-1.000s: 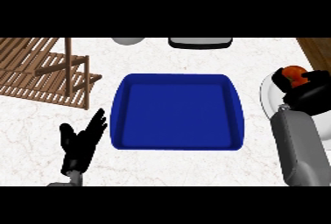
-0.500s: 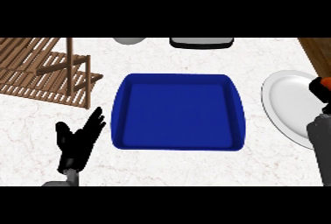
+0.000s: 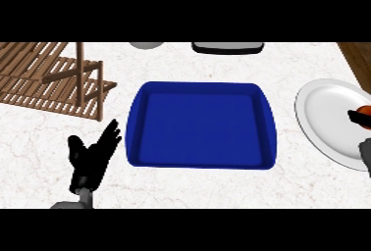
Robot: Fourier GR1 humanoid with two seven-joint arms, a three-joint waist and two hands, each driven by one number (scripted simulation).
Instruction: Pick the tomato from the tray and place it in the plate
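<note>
- At the right edge of the view, over the white plate (image 3: 326,122), the right hand (image 3: 358,116) shows only as a black sliver touching the tomato (image 3: 366,110); whether it is curled round the tomato or apart cannot be told.
- Only a small orange-red part of the tomato is visible, above the plate's right side.
- Mid-surface sits the blue tray (image 3: 199,126), nothing in it.
- Left of the tray, the left hand (image 3: 92,156) rests with fingers straight and spread.
- A wooden rack (image 3: 51,78) stands at upper left on the surface (image 3: 217,188).

No readable text or labels, seemingly.
</note>
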